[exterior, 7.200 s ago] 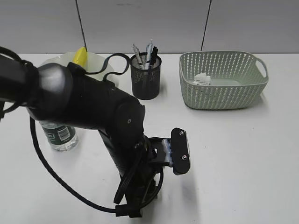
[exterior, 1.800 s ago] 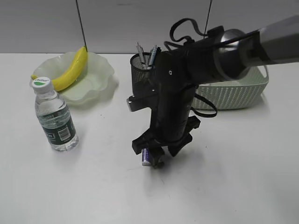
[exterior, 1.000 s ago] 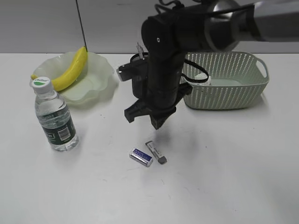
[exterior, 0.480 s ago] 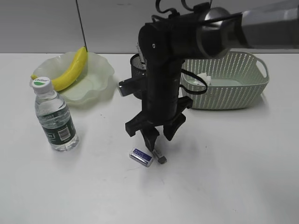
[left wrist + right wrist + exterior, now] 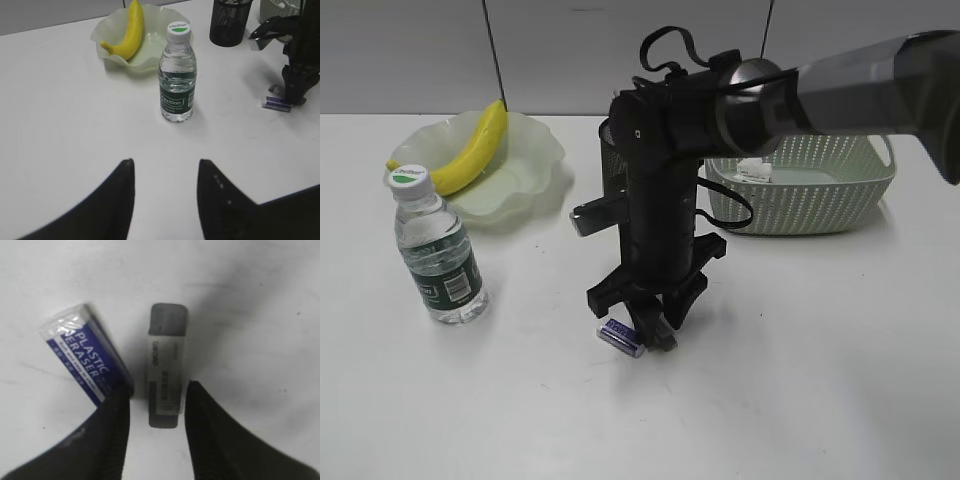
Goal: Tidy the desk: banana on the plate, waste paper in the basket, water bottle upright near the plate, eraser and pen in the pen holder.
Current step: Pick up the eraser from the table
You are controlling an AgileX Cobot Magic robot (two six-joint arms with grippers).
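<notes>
between right fingers (image 5: 112, 440): grey eraser (image 5: 167, 365), hidden outside.

Plain white tabletop (image 5: 840, 380) fills most of frame; pale grey wall panels (image 5: 620, 50) along the top edge (dark vertical seams between panels, upper left and upper right).

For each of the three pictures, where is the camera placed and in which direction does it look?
Exterior: in front of the table, slanting down; right arm over the two erasers.
Left wrist: low over the table, toward bottle and plate; left claw open.
Right wrist: straight down; right claw around the grey eraser.
Shared: blue eraser.
</notes>
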